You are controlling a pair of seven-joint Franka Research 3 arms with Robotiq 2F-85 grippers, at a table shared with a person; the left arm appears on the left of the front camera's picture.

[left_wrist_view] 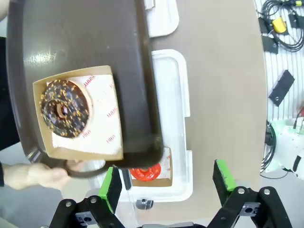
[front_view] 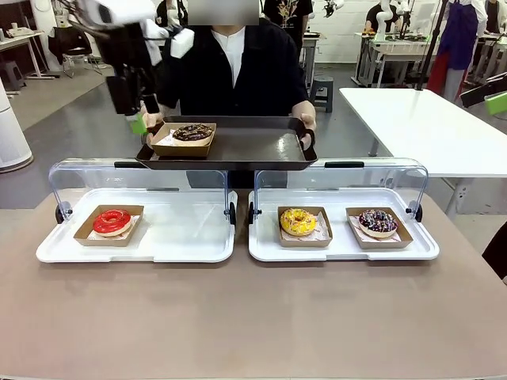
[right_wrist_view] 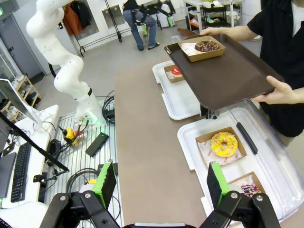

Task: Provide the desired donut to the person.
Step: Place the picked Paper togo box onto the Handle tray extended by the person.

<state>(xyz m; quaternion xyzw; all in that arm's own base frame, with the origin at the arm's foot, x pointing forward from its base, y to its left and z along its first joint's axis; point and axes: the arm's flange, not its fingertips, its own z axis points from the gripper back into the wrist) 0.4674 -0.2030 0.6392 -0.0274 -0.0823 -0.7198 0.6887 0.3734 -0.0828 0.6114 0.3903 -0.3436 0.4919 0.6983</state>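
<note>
The person in a black top holds a dark tray with both hands at the far side. On its left end a chocolate donut with orange sprinkles sits in a cardboard box; in the left wrist view that donut lies on the tray. My left gripper hangs open just left of the tray, holding nothing. My right gripper is open high above the table's right side. A red donut, a yellow donut and a dark sprinkled donut rest in boxes on white trays.
Two white display trays with raised clear lids stand side by side on the brown table. A white table stands at the right. Cables and a keyboard lie beside the table in the right wrist view.
</note>
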